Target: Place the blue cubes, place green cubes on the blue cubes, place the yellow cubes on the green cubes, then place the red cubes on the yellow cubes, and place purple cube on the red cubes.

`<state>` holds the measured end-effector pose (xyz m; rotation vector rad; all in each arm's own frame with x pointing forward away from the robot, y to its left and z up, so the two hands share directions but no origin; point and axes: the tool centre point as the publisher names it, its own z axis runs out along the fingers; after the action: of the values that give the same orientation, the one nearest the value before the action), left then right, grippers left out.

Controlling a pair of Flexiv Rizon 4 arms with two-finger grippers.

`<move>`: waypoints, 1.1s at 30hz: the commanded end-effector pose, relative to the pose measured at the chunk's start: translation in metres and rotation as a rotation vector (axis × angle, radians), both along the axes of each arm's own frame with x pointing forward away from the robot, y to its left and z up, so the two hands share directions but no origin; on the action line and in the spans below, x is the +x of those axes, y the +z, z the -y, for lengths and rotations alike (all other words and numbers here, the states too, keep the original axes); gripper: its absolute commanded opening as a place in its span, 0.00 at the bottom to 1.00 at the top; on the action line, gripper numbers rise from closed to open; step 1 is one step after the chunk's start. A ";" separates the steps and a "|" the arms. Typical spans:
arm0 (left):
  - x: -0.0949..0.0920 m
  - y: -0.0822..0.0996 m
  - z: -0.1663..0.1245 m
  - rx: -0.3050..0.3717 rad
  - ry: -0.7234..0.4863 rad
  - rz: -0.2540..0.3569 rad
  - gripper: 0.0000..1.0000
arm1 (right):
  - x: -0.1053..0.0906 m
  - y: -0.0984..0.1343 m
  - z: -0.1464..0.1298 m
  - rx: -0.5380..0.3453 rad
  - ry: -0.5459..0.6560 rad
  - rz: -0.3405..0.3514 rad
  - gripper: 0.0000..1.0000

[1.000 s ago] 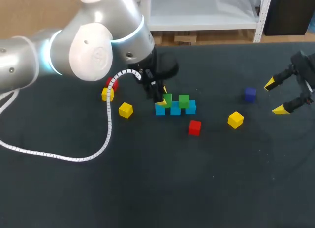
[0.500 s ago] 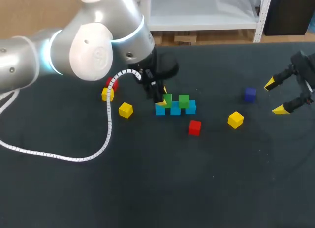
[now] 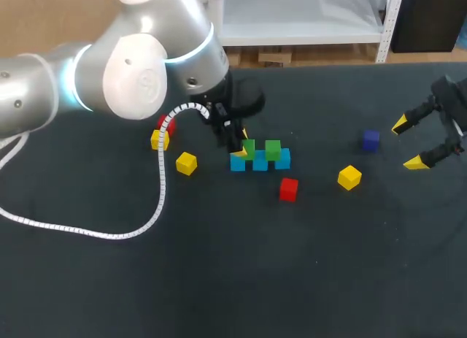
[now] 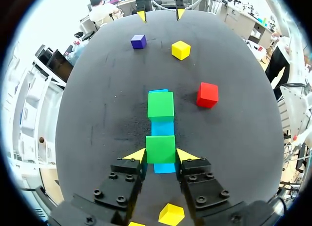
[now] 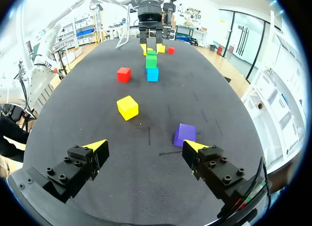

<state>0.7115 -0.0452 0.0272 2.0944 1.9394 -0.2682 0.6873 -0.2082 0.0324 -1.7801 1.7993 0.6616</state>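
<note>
Left gripper [image 4: 161,155] has stayed put for the past second, closed on the green cube [image 4: 160,149] seated on the blue cubes [image 4: 162,128], so release seems due; right gripper [image 5: 145,145] hangs wide open, empty.

Silver-white left arm [image 3: 131,75] with ribbed white cable [image 3: 158,196]; black fingers [image 4: 135,155] tipped yellow.

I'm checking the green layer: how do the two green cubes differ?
The near green cube is clamped between the tips of the left hand; the far green cube stands free. The near one sits over the end of the blue row by that hand, the far one over its other end. Both look the same size and rest on blue.
</note>
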 end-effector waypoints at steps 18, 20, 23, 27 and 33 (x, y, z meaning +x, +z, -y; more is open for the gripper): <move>0.002 -0.001 0.000 0.005 0.003 -0.007 0.54 | 0.001 0.000 0.000 0.002 0.001 0.000 1.00; 0.002 -0.001 0.001 0.004 0.003 -0.007 0.65 | 0.001 0.000 0.000 0.002 0.001 0.000 1.00; 0.002 -0.001 0.001 0.005 0.003 -0.008 0.80 | 0.001 0.000 0.000 0.002 0.001 0.000 1.00; 0.003 0.003 -0.002 0.007 0.017 -0.005 1.00 | 0.001 0.000 0.000 0.002 0.001 0.000 1.00; 0.002 0.021 -0.016 -0.020 0.034 0.026 1.00 | 0.001 0.000 0.000 0.002 0.001 0.000 1.00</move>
<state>0.7213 -0.0389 0.0395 2.0512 1.9637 -0.2482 0.6873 -0.2082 0.0324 -1.7800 1.7993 0.6616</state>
